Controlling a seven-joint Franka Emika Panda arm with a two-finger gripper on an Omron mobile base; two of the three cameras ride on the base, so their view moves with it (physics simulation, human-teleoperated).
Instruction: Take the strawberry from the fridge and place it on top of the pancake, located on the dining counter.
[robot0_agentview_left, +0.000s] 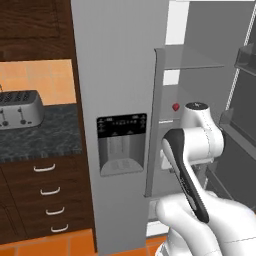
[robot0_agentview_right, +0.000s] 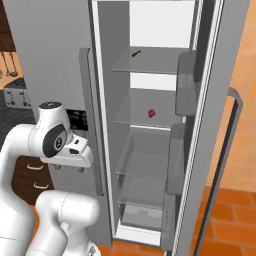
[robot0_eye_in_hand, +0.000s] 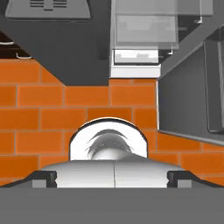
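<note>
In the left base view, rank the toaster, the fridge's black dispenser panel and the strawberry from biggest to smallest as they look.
1. Dispenser panel, though it sits nearer the camera than the toaster, so true size is unsure.
2. Toaster, cut off by the left edge.
3. Strawberry, a tiny red dot on a fridge shelf.

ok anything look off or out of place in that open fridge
Nothing is spilled, tipped or damaged. The fridge stands with its right door swung wide, and its glass shelves sit level. The strawberry lies alone on a middle shelf, and a small dark item lies on the top shelf; it is too small to identify.
</note>
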